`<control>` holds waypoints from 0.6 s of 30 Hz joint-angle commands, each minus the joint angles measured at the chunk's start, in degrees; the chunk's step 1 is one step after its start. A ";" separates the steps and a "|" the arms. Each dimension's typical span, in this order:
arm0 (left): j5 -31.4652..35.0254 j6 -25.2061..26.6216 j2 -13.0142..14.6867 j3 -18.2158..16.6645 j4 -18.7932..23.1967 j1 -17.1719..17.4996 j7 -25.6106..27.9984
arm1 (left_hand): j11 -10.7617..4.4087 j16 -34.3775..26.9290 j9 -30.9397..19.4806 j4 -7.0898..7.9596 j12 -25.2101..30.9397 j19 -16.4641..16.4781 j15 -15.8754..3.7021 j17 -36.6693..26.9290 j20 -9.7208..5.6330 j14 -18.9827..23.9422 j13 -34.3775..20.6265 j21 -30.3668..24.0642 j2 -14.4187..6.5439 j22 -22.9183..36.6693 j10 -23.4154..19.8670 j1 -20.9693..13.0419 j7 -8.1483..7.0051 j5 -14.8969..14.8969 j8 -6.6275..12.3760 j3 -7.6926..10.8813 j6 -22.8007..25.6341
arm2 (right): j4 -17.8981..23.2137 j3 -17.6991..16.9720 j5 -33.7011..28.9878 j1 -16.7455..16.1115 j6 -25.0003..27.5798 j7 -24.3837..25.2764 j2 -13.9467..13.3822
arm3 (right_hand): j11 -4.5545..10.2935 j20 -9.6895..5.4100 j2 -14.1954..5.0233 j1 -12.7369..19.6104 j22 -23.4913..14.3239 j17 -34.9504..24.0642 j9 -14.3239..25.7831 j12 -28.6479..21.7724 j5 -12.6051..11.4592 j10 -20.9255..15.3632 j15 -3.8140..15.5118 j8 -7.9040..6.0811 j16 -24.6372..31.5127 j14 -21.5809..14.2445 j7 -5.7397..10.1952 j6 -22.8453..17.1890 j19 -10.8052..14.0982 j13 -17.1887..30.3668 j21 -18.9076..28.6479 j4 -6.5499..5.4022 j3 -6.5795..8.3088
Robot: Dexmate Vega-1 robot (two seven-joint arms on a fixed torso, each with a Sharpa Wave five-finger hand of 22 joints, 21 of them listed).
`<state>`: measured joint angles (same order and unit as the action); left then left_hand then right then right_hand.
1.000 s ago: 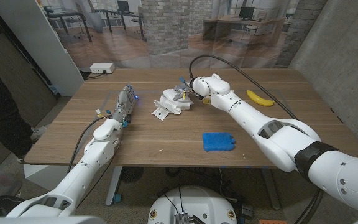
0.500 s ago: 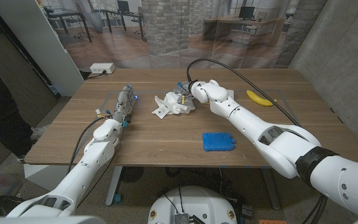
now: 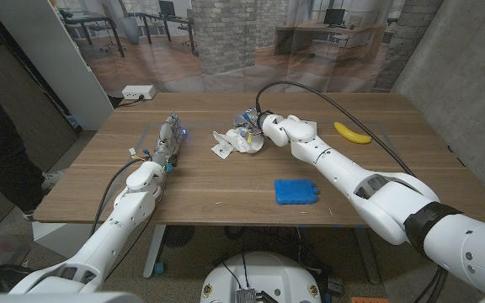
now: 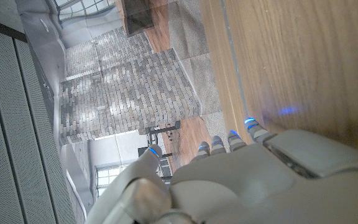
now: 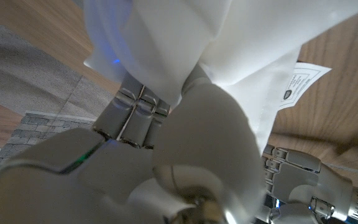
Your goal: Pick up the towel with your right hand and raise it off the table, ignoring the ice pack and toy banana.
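We find the right robot hand (image 3: pixel 255 126) closed on the towel (image 3: pixel 234 140), cloth bunched between its fingers (image 5: pixel 135 112). The towel lies mid-worktop (image 3: pixel 226 185), still touching the wood. We advise a straight vertical lift, grip kept firm, well clear of the ice pack (image 3: pixel 296 191) and toy banana (image 3: pixel 352 133). The left robot hand (image 3: pixel 169 140) holds nothing.

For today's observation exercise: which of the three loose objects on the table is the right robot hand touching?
The crumpled white cloth towel, gripped by the right robot hand.

Right hand (image 3: pixel 255 126) with fingers closed at the table's far middle; left hand (image 3: pixel 168 140) outstretched, holding nothing.
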<state>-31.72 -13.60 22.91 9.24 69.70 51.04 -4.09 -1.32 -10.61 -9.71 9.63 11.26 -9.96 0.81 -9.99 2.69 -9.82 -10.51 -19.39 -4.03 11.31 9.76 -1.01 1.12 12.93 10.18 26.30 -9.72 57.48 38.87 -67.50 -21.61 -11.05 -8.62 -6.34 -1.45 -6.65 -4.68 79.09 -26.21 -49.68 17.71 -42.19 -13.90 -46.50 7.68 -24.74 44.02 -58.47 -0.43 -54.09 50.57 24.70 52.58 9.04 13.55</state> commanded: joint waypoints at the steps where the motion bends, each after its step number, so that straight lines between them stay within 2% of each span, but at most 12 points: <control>1: 0.07 -0.07 -0.09 -0.02 -0.32 -0.28 -0.29 | 0.21 -0.08 -0.24 0.01 0.21 -1.77 0.10 -0.18 0.34 -8.47 -0.34 0.33 -3.64 0.27 5.24 -0.06 -0.12 0.24 0.31 -0.07 -5.29 | 1.33 -1.99 2.86 -1.07 -6.42 7.43 -2.11 | 0.21 -5.26 -2.86 3.76 -0.32 -0.51 0.95 -1.87 0.29 -1.26 5.18 -0.39 -0.63 -2.10 -0.56 -1.26 -0.80 2.11 0.67 -0.38 -0.10; 6: 0.16 -0.11 -0.19 0.10 -0.47 -0.49 -0.48 | 0.19 -0.08 -0.24 0.01 0.23 -1.75 0.10 -0.18 0.30 -8.47 -0.34 0.34 -3.63 0.28 5.19 -0.05 -0.11 0.25 0.30 -0.10 -5.28 | 3.89 -3.07 3.33 -2.09 -7.08 7.87 -2.93 | -0.04 -5.31 -2.79 3.86 -0.58 -1.00 1.24 -2.07 0.51 -1.50 5.17 -0.37 -1.18 -2.19 -0.62 -1.37 -1.42 2.23 1.63 -0.50 -0.25; 18: 0.24 -0.05 -0.13 0.25 0.06 -0.40 -0.57 | 0.17 -0.10 -0.24 0.01 0.24 -1.72 0.08 -0.18 0.27 -8.44 -0.34 0.38 -3.63 0.28 5.18 -0.05 -0.13 0.26 0.30 -0.16 -5.27 | 6.86 -4.61 3.75 -3.68 -8.87 10.23 -3.78 | -0.25 -5.49 -2.65 4.20 -0.93 -1.96 1.32 -2.16 0.75 -1.95 5.16 -0.22 -1.93 -2.86 -0.79 -1.99 -1.83 2.03 3.55 -0.56 -0.44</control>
<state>-31.60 -13.67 22.76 9.35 69.34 50.59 -4.61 -1.32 -10.61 -9.71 9.63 11.25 -9.96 0.80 -9.99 2.69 -9.83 -10.51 -19.05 -4.02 11.31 9.76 -1.01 1.12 12.93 10.18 26.30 -9.72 61.22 35.79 -64.40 -23.68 -18.09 -0.62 -9.08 -2.15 -6.14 -4.33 79.45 -26.99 -51.31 18.22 -42.19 -13.42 -47.22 8.08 -24.84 42.44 -59.11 -0.53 -54.80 49.05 24.70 55.48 8.59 13.06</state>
